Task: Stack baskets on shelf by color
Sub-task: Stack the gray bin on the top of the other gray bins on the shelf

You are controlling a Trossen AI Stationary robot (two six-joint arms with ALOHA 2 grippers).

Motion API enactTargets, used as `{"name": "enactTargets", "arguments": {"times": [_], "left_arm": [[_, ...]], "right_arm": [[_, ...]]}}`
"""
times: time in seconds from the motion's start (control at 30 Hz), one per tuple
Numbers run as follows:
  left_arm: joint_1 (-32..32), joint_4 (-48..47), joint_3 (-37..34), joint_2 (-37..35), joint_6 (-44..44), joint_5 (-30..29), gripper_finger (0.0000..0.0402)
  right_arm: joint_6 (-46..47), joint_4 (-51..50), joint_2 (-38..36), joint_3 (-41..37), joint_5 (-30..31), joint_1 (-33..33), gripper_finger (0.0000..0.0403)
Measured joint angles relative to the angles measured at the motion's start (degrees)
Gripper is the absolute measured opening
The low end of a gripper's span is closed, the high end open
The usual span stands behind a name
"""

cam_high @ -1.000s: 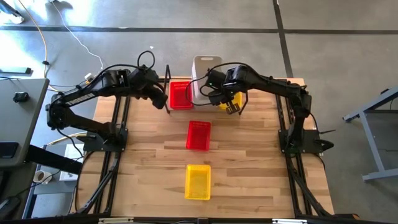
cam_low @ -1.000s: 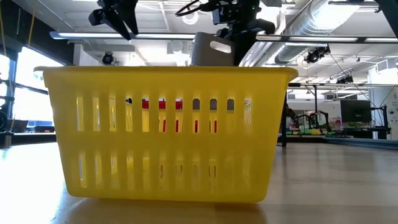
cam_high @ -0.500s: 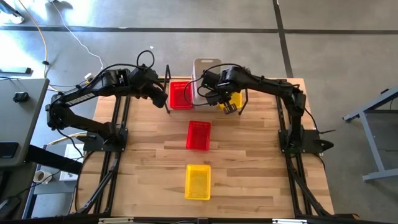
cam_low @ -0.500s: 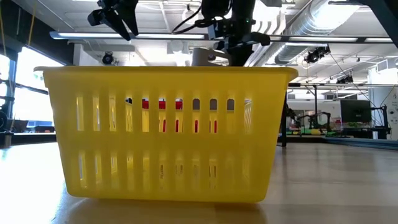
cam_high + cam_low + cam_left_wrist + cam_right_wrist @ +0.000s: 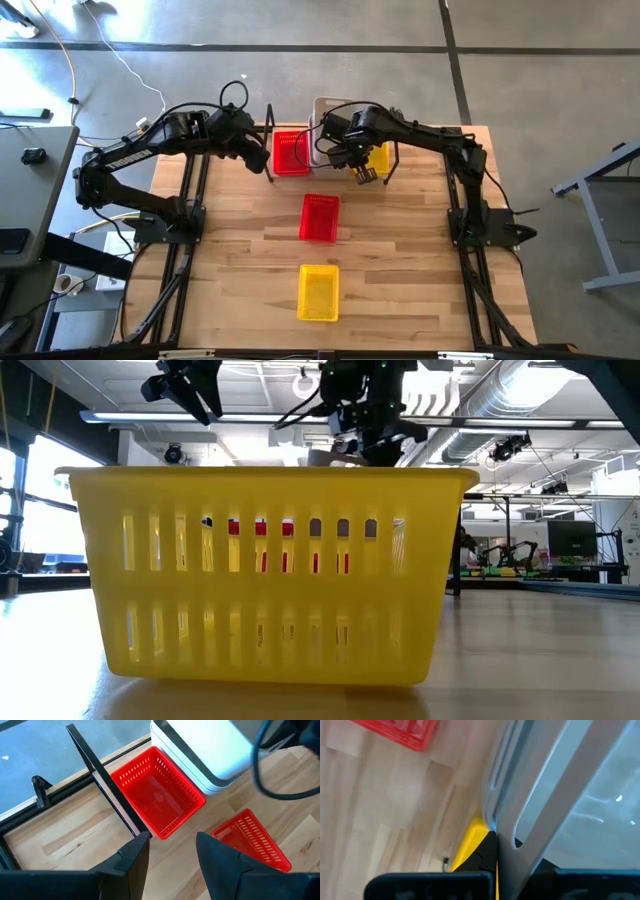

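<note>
Glossy plastic baskets (image 5: 319, 292), seemingly; matt wooden tabletop (image 5: 400, 260).

High view looks straight down; low view — table-level, close behind yellow basket (image 5: 265, 575) — shares it.

No legible text, labels or signs.

Close-up past my right gripper (image 5: 496, 851), its dark fingers (image 5: 487, 854) pinched together on the pale rim of a light-grey basket (image 5: 555, 785), which fills most of the frame and runs diagonally. A slot handle cuts through the wall beside my grip. A yellow basket's (image 5: 468, 841) corner pokes out just beneath. Beyond lies the wooden tabletop (image 5: 385, 810), with a red basket (image 5: 400, 731) at its far edge
</note>
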Motion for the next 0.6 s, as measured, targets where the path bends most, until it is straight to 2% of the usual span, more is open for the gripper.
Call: {"name": "enactTargets", "arguments": {"times": [0.6], "left_arm": [[0.0,-0.1,0.0,0.0,0.0,-0.1,0.0152]], "right_arm": [[-0.6,2.4,2.0,0.0,-0.3,-0.7,0.0000]]}}
